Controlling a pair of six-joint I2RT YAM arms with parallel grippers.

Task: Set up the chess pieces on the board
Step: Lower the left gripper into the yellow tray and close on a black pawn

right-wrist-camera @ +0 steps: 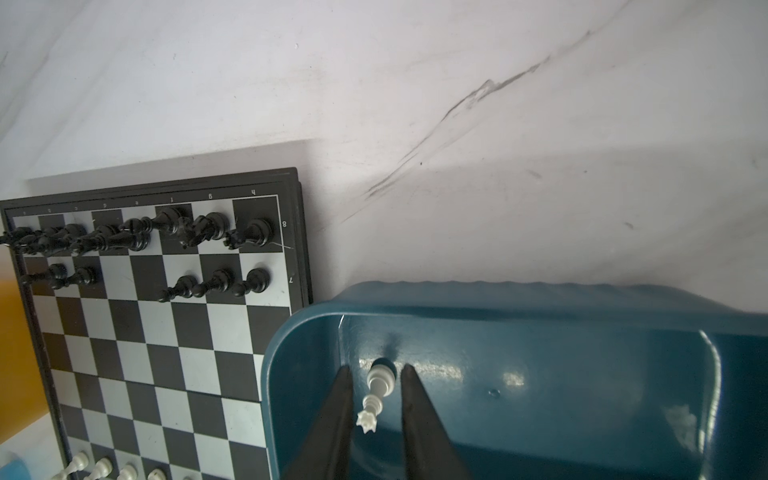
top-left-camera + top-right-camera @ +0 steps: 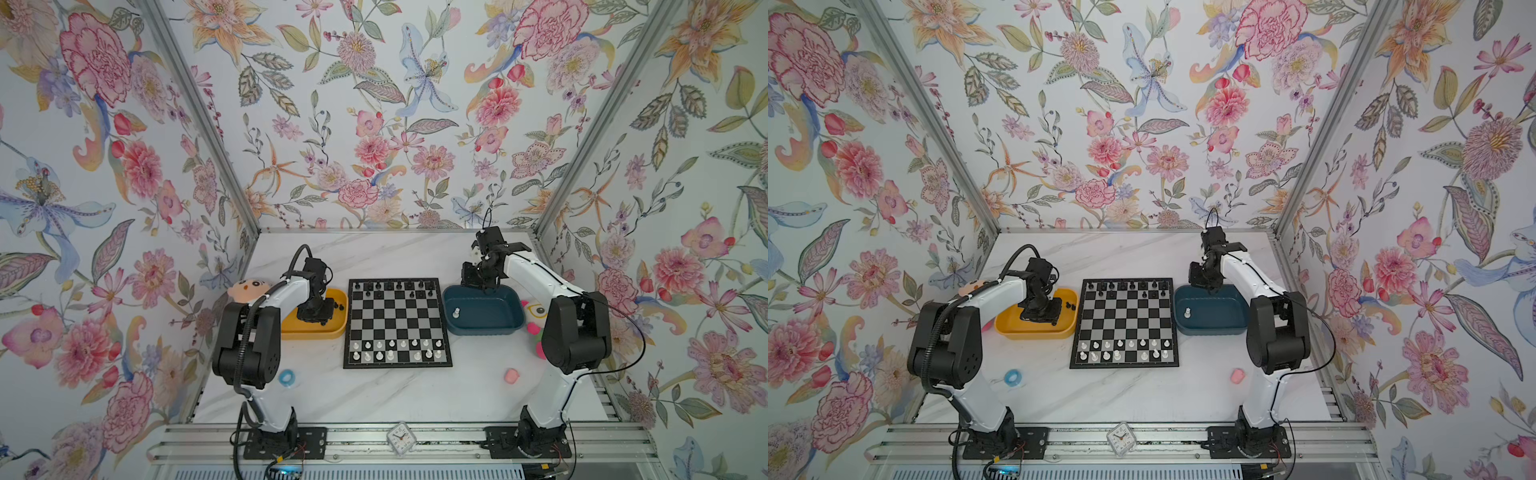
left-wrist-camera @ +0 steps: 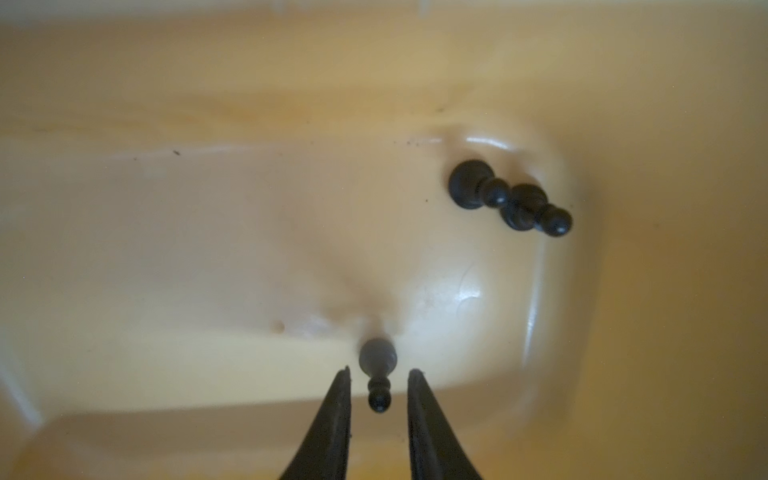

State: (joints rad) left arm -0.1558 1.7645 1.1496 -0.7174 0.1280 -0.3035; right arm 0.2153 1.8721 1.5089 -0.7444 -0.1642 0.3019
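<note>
The board (image 2: pixel 397 320) lies mid-table. Several black chess pieces (image 2: pixel 388 286) stand on its two far rows and several white ones (image 2: pixel 390 351) on its two near rows. My left gripper (image 3: pixel 380 374) is down in the yellow tray (image 2: pixel 291 330) and open. A black pawn (image 3: pixel 378 361) stands between its fingers with a gap on each side. Two more black pawns (image 3: pixel 509 199) lie together in the tray's corner. Over the blue tray (image 2: pixel 498 328), my right gripper (image 1: pixel 376 368) is partly open, high above a white queen (image 1: pixel 380 380).
An orange-faced plush (image 2: pixel 249 286) sits behind the left arm, and another plush (image 2: pixel 534 316) lies right of the blue tray. A blue ring (image 2: pixel 286 377) and a pink toy (image 2: pixel 512 375) lie near the front corners. A small clock (image 2: pixel 401 438) rests on the front rail.
</note>
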